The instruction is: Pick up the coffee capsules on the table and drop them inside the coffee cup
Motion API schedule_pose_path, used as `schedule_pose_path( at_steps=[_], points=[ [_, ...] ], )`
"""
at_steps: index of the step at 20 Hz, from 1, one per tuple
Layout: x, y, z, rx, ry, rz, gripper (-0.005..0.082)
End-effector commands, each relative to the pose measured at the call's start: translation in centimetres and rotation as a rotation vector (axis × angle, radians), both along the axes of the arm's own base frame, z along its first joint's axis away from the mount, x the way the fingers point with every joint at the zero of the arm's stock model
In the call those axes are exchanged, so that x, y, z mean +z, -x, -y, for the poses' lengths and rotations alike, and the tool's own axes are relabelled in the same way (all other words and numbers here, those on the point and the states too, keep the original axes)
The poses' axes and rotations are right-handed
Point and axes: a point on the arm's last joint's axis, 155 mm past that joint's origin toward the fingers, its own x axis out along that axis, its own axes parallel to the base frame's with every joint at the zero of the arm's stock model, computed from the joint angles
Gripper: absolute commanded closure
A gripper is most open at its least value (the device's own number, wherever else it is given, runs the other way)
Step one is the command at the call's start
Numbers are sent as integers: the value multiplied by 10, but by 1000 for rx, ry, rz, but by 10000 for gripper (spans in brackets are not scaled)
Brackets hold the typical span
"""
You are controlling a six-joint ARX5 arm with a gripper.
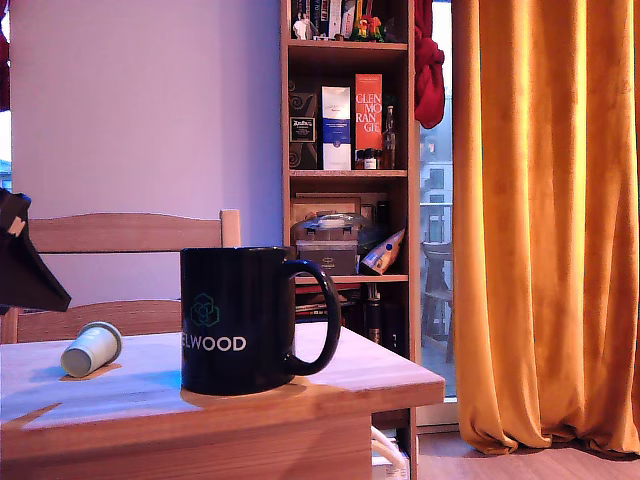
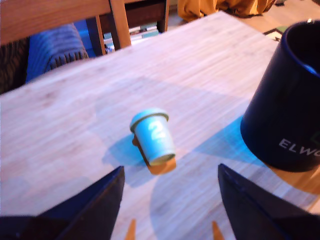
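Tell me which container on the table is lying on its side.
The small pale coffee capsule marked "2" lies on its side, in front of the open gripper. The large black ELWOOD mug stands upright.

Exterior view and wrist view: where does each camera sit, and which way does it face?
Exterior view: low at table-edge height, facing the glossy black ELWOOD mug, pale tapered capsule, wooden chair, bookshelf; dark arm part at its left edge.
Wrist view: above the light wooden table, looking down past the open gripper.
Both show mug and capsule.
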Motion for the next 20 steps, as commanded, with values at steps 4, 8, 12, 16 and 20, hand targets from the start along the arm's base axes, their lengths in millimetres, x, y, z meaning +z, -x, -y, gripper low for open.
schedule_pose_path(
  at_steps=[4, 8, 12, 16, 20],
  points=[
    [-6, -2, 1, -16, -16, 14, 234],
    [-8, -13, 9, -33, 1, 34, 234],
    [-19, -24, 11, -33, -23, 50, 234],
    [-27, -36, 11, -9, -26, 73, 234],
    [-46, -39, 13, -14, -39, 39, 234]
  ],
)
